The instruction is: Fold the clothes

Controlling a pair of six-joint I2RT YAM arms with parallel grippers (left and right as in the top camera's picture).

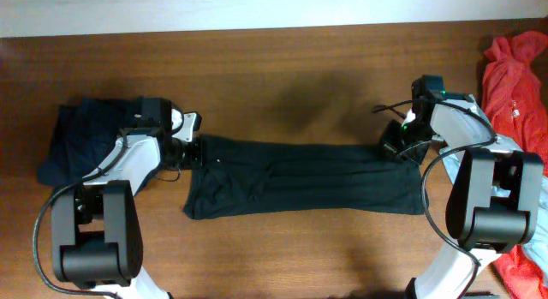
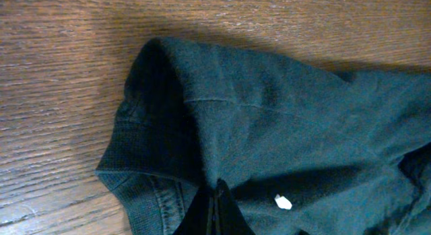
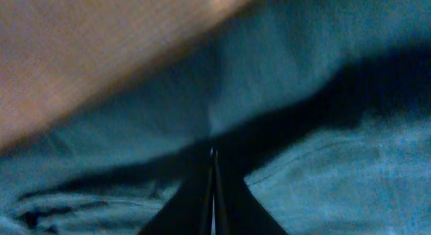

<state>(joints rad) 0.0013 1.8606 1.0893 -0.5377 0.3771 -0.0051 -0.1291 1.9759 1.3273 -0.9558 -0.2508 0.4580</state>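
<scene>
At table centre: black shirt (image 1: 300, 175), folded down to a long band, flat on the wooden table (image 1: 282, 68).
Long axis: left to right, straight across from one arm to the other.
Left end: right at the left gripper (image 1: 193, 151), ribbed edge there, small white tag (image 2: 283, 203) just beside the fingertips.
Right end: right at the right gripper (image 1: 401, 149), corner of the band under it.
Nearer arm: neither, one end apiece, evenly matched.
Left grip: pinched tight, fingers together on a fold of the shirt.
Right grip: clamped narrow as well, cloth either side of the closed tips; wrist view blurred, so depth of bite hard to call.
Off to the sides: dark navy garment (image 1: 77, 140) beneath the left arm, red-orange garment (image 1: 514, 72) past the right arm, both clear of the band.
Likely next: one end carried over toward the other along that axis; sag in the middle the thing to watch.
</scene>
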